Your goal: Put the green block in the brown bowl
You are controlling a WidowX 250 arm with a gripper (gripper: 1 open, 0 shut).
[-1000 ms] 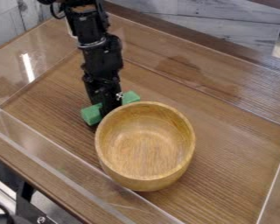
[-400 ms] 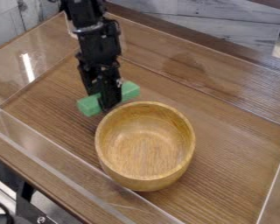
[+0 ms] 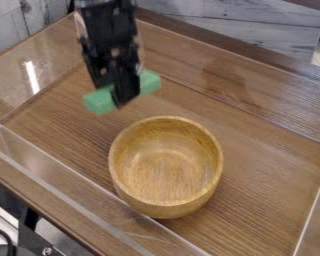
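The green block [image 3: 145, 85] hangs in the air above the table, gripped across its middle by my gripper [image 3: 124, 95], which points steeply down from the upper left. Its ends stick out on both sides of the black fingers [image 3: 123, 85]. The block is lifted well off the wood and sits up and to the left of the brown bowl [image 3: 167, 166]. The bowl is large, round and light wood, standing upright and empty at the centre of the view.
The wooden tabletop [image 3: 256, 100] is ringed by low clear plastic walls [image 3: 29, 70]. A grey marbled wall [image 3: 243, 25] stands at the back. Dark gear shows at the bottom left corner [image 3: 9, 235].
My gripper has risen with the green block, lifting it off the table beside the bowl's far-left rim. The bowl has stayed in place.
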